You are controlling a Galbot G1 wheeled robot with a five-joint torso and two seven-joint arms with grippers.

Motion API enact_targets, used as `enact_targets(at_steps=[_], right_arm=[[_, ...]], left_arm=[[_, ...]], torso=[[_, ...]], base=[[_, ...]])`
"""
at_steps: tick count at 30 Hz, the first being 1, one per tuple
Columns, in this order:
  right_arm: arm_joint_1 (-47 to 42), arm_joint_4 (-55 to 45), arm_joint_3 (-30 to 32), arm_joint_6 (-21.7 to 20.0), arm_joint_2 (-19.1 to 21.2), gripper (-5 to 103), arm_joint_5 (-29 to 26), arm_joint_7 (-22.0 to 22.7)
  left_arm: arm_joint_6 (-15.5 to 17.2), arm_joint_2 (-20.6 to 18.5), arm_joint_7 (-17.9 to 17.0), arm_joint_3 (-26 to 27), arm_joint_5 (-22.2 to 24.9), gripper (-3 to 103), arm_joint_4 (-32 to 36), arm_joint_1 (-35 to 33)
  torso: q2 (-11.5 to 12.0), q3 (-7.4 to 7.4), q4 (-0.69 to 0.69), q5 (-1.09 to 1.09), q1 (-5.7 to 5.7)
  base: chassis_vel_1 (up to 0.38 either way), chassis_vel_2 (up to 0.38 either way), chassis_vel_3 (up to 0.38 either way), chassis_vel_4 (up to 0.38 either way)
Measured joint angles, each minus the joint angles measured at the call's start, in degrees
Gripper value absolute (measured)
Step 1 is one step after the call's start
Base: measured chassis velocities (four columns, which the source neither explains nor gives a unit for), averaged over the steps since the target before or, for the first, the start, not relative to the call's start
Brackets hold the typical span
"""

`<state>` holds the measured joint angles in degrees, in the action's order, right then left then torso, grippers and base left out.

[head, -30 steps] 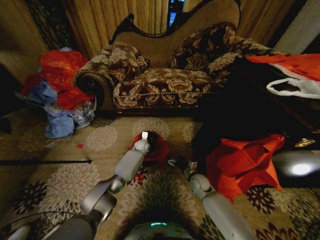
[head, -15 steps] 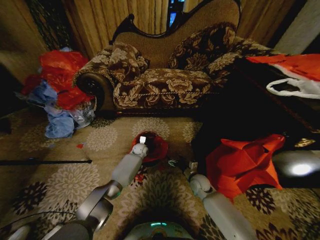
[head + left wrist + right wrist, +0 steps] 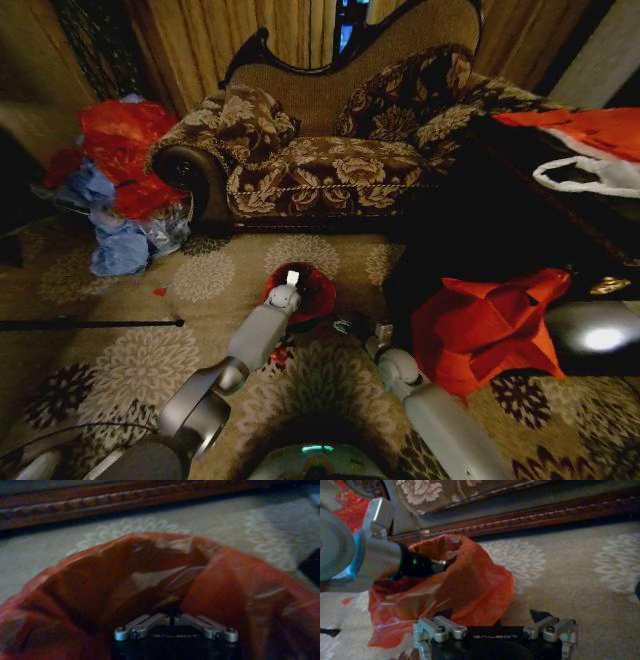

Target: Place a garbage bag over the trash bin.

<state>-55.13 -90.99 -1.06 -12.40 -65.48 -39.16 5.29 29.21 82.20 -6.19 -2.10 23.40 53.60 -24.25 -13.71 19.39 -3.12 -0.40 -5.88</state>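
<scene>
Garbage bag [image 3: 312, 292] standing open-mouthed on the patterned carpet [image 3: 120, 370] before the sofa [image 3: 330, 150], left gripper [image 3: 172, 619] reaching down inside it, jaws shut, right gripper [image 3: 496, 619] hovering just beside, jaws spread apart.

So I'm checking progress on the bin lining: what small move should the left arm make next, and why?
Probably press the left gripper outward and down against the inside of the garbage bag. It already reaches into the open mouth, where the plastic looks loose and crumpled rather than smoothed. The right gripper is open beside the bag, holding nothing. The trash bin itself is hidden under the plastic.
</scene>
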Motion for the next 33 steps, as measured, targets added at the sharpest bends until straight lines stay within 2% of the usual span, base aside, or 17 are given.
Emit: enact_targets(at_steps=[1, 2, 3, 5, 6, 8, 9, 10, 14, 18, 21, 25, 26, 29, 30, 32, 33], right_arm=[[0.0, -0.1, -0.1, 0.0, 0.1, 100, 0.0, 0.0], [0.0, -0.4, -0.2, 0.0, 0.3, 100, 0.0, 0.1], [0.0, -0.4, -0.2, 0.0, 0.3, 100, 0.0, 0.1], [-0.1, -0.6, -0.1, 0.0, 0.5, 100, -0.1, 0.1], [-0.1, -0.6, -0.1, 0.0, 0.5, 100, -0.1, 0.1], [-0.3, -0.8, 0.2, 0.0, 0.8, 100, -0.1, 0.1], [-0.5, -1.0, 0.3, 0.1, 0.9, 100, -0.2, 0.1], [-0.5, -1.0, 0.3, 0.1, 0.9, 100, -0.2, 0.1], [-0.8, -1.3, 0.2, 0.1, 1.1, 100, -0.5, 0.1], [-0.6, -1.3, -0.3, 0.1, 0.8, 100, -0.6, 0.3], [-0.4, -1.5, -0.6, 0.1, 0.8, 100, -0.8, 0.5], [-0.5, -2.4, -0.8, -0.1, 1.4, 100, -1.8, 1.2], [-0.5, -2.4, -0.8, -0.1, 1.4, 100, -1.8, 1.2], [-0.8, -3.6, -0.4, -0.2, 2.4, 100, -2.3, 1.3], [-0.8, -3.6, -0.4, -0.2, 2.4, 100, -2.3, 1.3], [-1.3, -5.0, 0.4, -0.4, 3.0, 100, -2.6, 1.5], [-1.8, -5.9, 1.2, -0.5, 3.3, 100, -2.6, 1.6]], left_arm=[[0.2, 0.0, 0.2, -0.2, 0.1, 0, 0.3, 0.0], [2.6, 0.0, -0.1, -0.5, -0.4, 0, 0.9, -0.1], [2.6, 0.0, -0.1, -0.5, -0.4, 0, 0.9, -0.1], [6.5, 0.3, -1.1, -0.6, -0.9, 0, 1.5, -0.3], [6.5, 0.3, -1.1, -0.6, -0.9, 0, 1.5, -0.3], [8.7, 0.4, -1.4, -0.7, -1.1, 0, 1.7, -0.4], [9.2, 0.4, -0.3, -0.6, -0.9, 0, 1.7, -0.4], [9.2, 0.4, -0.3, -0.6, -0.9, 0, 1.7, -0.4], [9.5, -0.3, 5.2, -0.6, -0.3, 0, 1.5, -0.4], [9.6, -0.5, 6.1, -0.7, 2.8, 0, 1.7, -0.2], [10.4, -0.8, 5.8, -0.6, 3.0, 0, 2.6, -0.2], [12.8, -2.4, 3.6, 0.9, 6.0, 0, 7.3, -1.1], [12.8, -2.4, 3.6, 0.9, 6.0, 0, 7.3, -1.1], [13.0, -5.1, -0.3, 1.6, 11.0, 0, 13.7, -3.7], [13.0, -5.1, -0.3, 1.6, 11.0, 0, 13.7, -3.7], [12.7, -7.5, -3.7, 1.8, 14.0, 0, 18.8, -6.1], [11.1, -9.0, -5.7, 1.9, 15.5, 0, 21.5, -7.5]], torso=[[0.0, 0.0, 0.01, 0.0, 0.0], [0.0, 0.0, 0.01, -0.01, 0.0], [0.0, 0.0, 0.01, -0.01, 0.0], [0.0, 0.0, -0.01, 0.0, 0.0], [0.0, 0.0, -0.01, 0.0, 0.0], [0.0, 0.0, 0.0, -0.01, 0.0], [0.0, 0.0, 0.0, 0.0, 0.0], [0.0, 0.0, 0.0, 0.0, 0.0], [0.0, 0.0, 0.0, 0.0, 0.0], [0.0, 0.0, -0.01, -0.01, 0.0], [0.0, 0.0, 0.0, 0.0, 0.0], [0.0, 0.0, -0.01, 0.0, 0.0], [0.0, 0.0, -0.01, 0.0, 0.0], [0.0, 0.0, 0.0, -0.01, 0.0], [0.0, 0.0, 0.0, -0.01, 0.0], [0.0, 0.0, -0.01, -0.02, 0.0], [0.0, 0.0, 0.0, -0.02, 0.0]], base=[[0.0, 0.0, 0.0, 0.0], [0.0, 0.0, 0.0, 0.0], [0.0, 0.0, 0.0, 0.0], [0.0, 0.0, 0.0, 0.0], [0.0, 0.0, 0.0, 0.0], [0.0, 0.0, 0.0, 0.0], [0.0, 0.0, 0.0, 0.0], [0.0, 0.0, 0.0, 0.0], [0.0, 0.0, 0.0, 0.0], [0.0, 0.0, 0.0, 0.0], [0.0, 0.0, 0.0, 0.0], [0.0, 0.0, 0.0, 0.0], [0.0, 0.0, 0.0, 0.0], [0.0, 0.0, 0.0, 0.0], [0.0, 0.0, 0.0, 0.0], [0.0, 0.0, 0.0, 0.0], [0.0, 0.0, 0.0, 0.0]])
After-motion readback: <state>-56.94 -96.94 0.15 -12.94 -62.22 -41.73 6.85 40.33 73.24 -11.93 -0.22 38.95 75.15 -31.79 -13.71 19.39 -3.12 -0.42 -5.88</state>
